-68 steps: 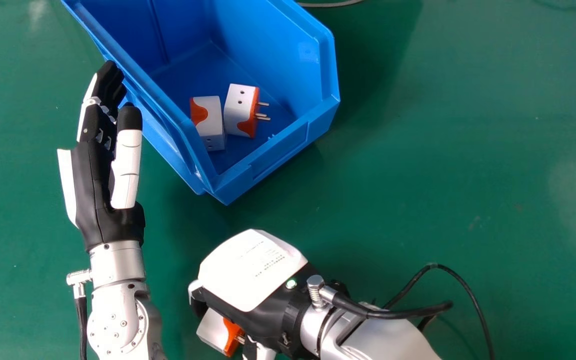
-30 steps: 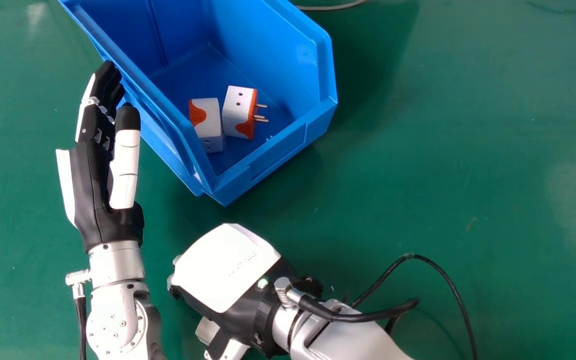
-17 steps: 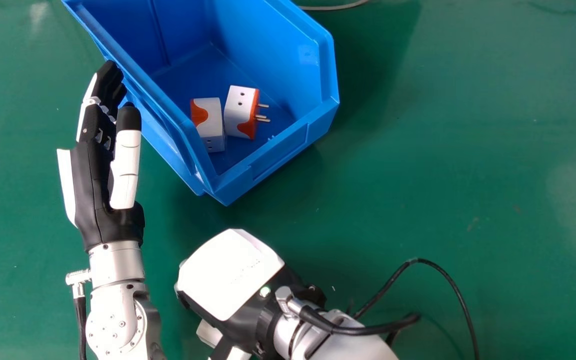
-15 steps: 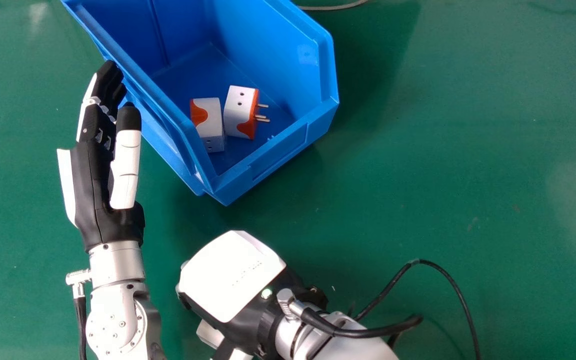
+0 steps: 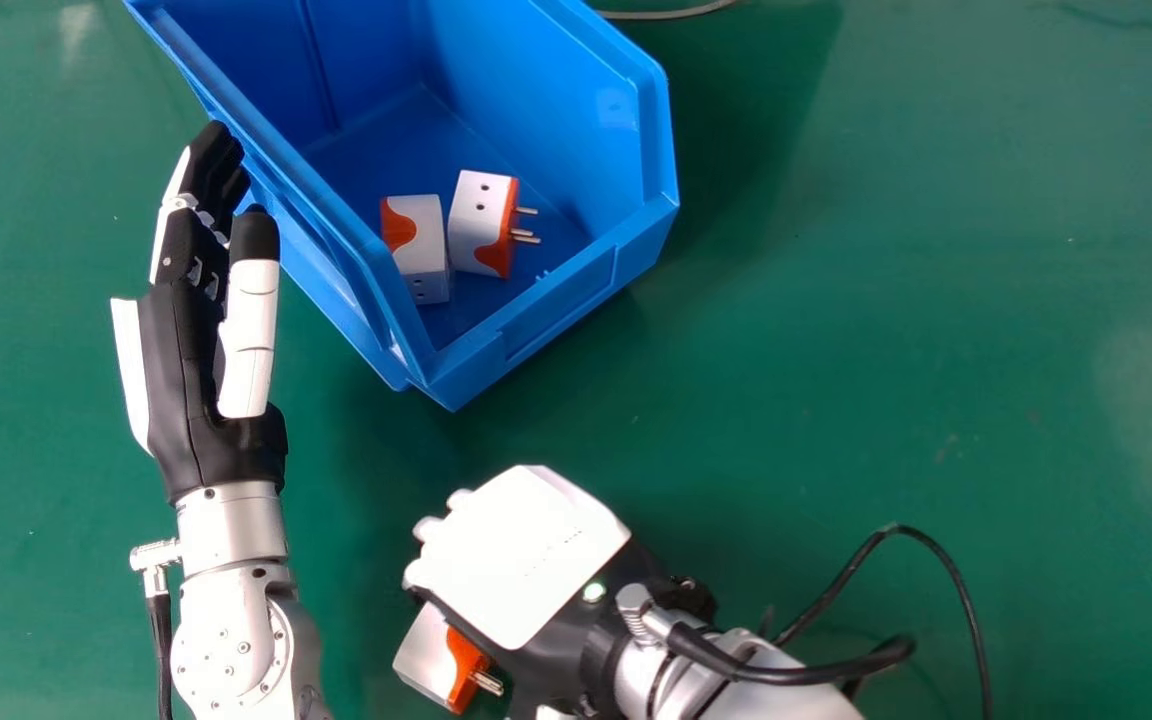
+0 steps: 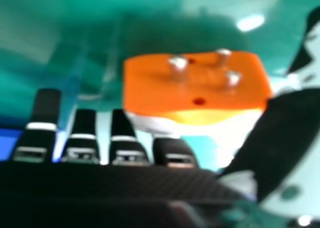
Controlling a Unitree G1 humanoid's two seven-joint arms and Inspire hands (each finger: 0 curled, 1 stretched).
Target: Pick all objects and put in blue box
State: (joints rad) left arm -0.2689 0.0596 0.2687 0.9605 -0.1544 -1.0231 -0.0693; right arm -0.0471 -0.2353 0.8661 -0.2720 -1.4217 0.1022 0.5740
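Rightward goes the black-and-white right hand (image 5: 526,560), relaxed wide, gripping nothing, uncovering one white-and-orange cube-shaped plug adapter (image 5: 426,652) on its palm side. Best centre that between thumb and fingers before closing. Two matching adapters (image 5: 476,222) sit beyond the hand in one blue plastic box (image 5: 556,290); the straight-fingered left hand (image 5: 181,380) is alongside.

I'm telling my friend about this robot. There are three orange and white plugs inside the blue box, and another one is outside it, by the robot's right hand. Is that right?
Not three: the head view shows two, one plug beside another inside the blue box. The plug outside, by the right hand, is right.
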